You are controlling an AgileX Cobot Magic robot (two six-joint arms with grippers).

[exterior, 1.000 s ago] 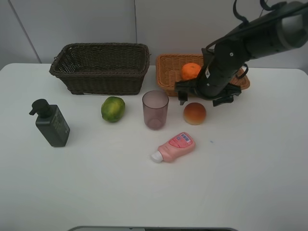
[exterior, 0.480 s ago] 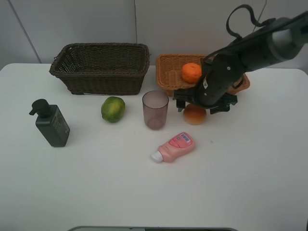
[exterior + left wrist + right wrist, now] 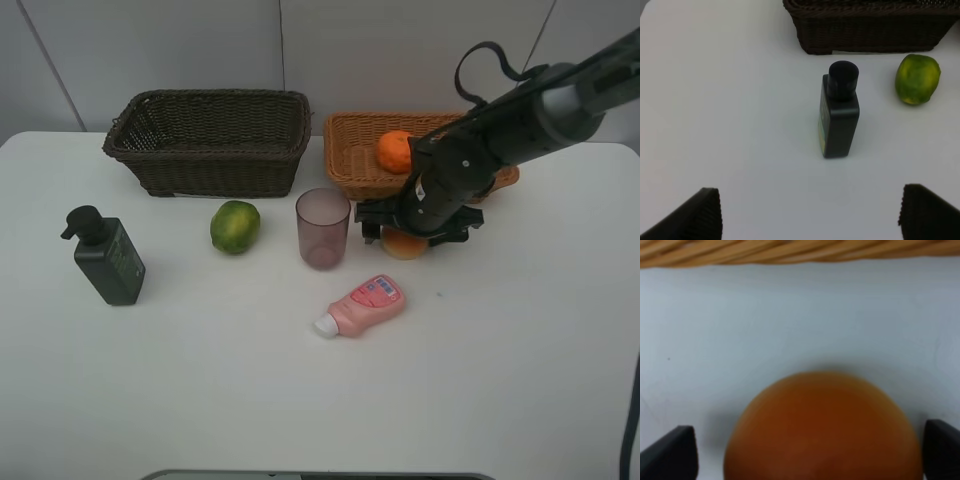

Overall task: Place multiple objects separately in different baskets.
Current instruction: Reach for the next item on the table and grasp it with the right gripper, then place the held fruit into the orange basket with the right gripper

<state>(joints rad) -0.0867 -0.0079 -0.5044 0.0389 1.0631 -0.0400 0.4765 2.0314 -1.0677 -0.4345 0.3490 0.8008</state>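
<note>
Exterior high view: right gripper (image 3: 413, 233) is low over the peach-like fruit (image 3: 402, 246) on the table (image 3: 500, 360), just in front of the tan basket (image 3: 350, 165).

- **Right gripper:** jaws spread, one finger on each side of the fruit, not pinching.
- **Tan basket:** holds the orange (image 3: 396, 151).
- **On the table:** green fruit (image 3: 235, 226), cup (image 3: 322, 227), pink bottle (image 3: 362, 305), pump bottle (image 3: 108, 257).
- **Left gripper (image 3: 810, 215):** jaws spread, out of the exterior view, facing the pump bottle from a distance.
- **Step in hand:** likely the grasp of the peach.
- **Next move calls for:** a gentle, centred close on the round fruit, then a lift high enough to clear the basket rim.
</note>
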